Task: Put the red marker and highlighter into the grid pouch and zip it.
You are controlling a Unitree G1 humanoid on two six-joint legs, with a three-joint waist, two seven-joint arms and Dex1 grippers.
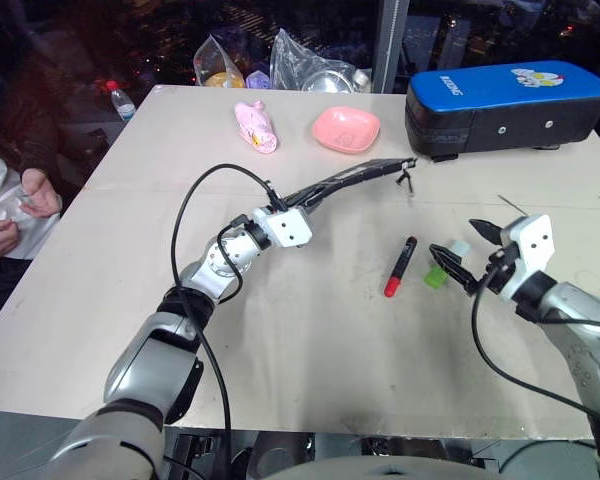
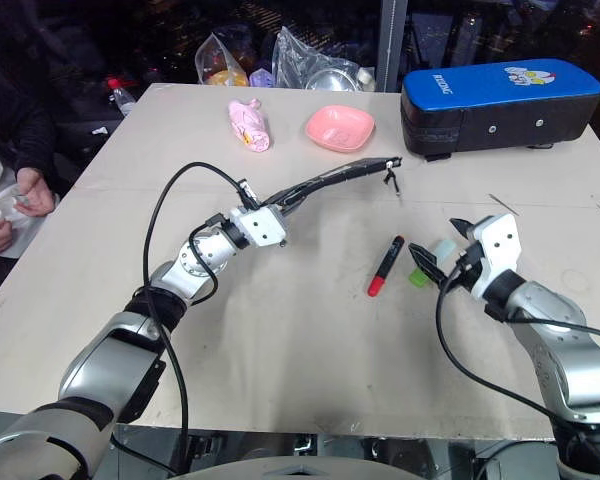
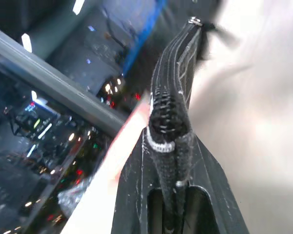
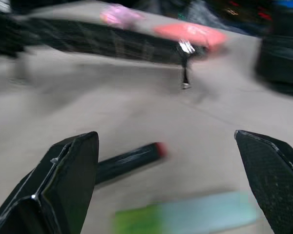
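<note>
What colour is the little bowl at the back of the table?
Pink. The little bowl shows best in the left eye view, beside the big blue-topped case.

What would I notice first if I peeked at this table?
Probably the flat black fabric pouch with white grid lines, held up off the beige table by the left pincer, which is shut on one end. Next, the big black case with a bright blue top at the far right. Then the right pincer, wide open around a stubby light-green highlighter, with a slim black marker with a red end beside it.
</note>
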